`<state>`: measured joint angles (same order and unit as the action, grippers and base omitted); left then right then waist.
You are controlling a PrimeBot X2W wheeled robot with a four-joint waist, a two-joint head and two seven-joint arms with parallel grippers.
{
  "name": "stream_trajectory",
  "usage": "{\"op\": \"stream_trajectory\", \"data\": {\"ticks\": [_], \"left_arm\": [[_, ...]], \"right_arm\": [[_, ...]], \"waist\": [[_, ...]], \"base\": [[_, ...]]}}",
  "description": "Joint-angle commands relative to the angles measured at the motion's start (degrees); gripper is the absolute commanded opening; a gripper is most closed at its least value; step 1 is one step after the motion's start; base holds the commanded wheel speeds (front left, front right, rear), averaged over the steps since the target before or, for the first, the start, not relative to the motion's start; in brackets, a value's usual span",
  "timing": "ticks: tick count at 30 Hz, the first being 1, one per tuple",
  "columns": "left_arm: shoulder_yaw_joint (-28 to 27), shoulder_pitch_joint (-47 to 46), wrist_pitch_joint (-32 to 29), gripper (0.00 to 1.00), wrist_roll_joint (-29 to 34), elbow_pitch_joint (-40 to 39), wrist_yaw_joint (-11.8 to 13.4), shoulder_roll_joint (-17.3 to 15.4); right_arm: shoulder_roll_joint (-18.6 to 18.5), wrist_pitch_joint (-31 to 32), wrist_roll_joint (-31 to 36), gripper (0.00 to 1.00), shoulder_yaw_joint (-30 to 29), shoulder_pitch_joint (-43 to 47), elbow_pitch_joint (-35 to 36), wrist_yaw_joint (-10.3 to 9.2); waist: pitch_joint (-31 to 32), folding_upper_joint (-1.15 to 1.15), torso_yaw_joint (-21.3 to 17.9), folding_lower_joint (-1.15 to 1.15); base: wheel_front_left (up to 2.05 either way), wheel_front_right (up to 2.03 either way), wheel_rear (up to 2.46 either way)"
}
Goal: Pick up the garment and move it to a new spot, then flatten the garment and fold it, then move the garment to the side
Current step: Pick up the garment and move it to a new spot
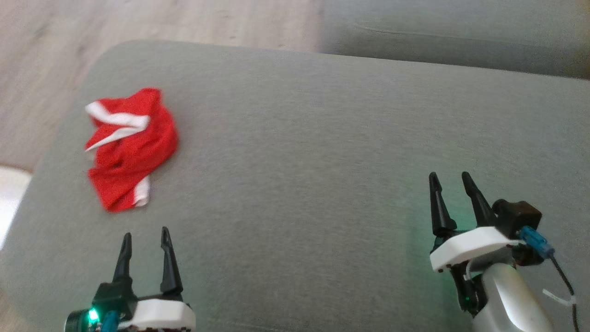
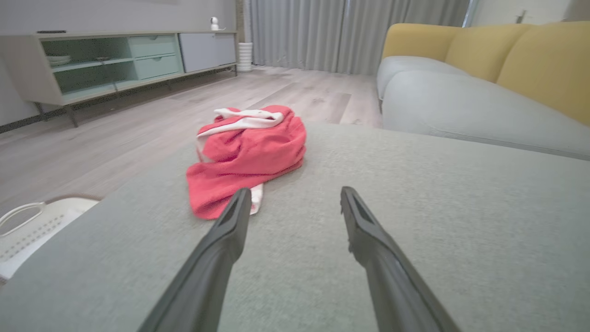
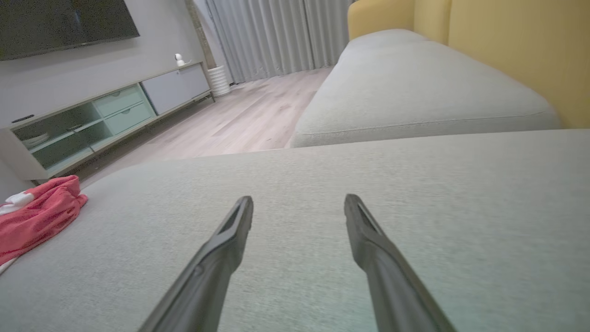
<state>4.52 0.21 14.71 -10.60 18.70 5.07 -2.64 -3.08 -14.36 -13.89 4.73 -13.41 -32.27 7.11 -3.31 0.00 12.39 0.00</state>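
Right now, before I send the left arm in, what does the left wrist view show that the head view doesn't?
Left wrist view adds the room beyond: a low cabinet, grey curtains, and how the crumpled garment heaps up. Head view adds the right gripper, open over the bare grey cushion, far from the garment. Both show the red-and-white garment near the cushion's left edge and the left gripper, open, just short of it.
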Motion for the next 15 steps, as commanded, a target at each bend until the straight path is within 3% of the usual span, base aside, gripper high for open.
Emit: {"op": "stream_trajectory", "data": {"ticks": [1, 7, 15], "left_arm": [[-1.98, -1.95, 0.29, 1.00, 0.09, -1.42, 0.08, -0.24], [-4.71, -0.39, 0.29, 1.00, 0.14, -0.80, -0.25, -0.24], [-9.81, -0.25, 0.29, 1.00, 0.20, 0.39, -2.00, -0.24]], "right_arm": [[0.20, -0.63, -0.23, 1.00, 1.55, -1.53, 1.56, 0.37], [0.20, -0.63, -0.67, 1.00, 3.54, -1.44, 0.98, 0.37], [0.20, -0.63, 0.20, 1.00, 4.66, -2.33, 0.39, 0.37]], "waist": [[-0.54, 0.00, 5.05, 0.00], [-0.69, 0.00, 10.66, 0.00], [-1.70, 0.00, 11.74, 0.00]], "base": [[0.00, 0.00, 0.00], [0.00, 0.00, 0.00], [0.00, 0.00, 0.00]]}}
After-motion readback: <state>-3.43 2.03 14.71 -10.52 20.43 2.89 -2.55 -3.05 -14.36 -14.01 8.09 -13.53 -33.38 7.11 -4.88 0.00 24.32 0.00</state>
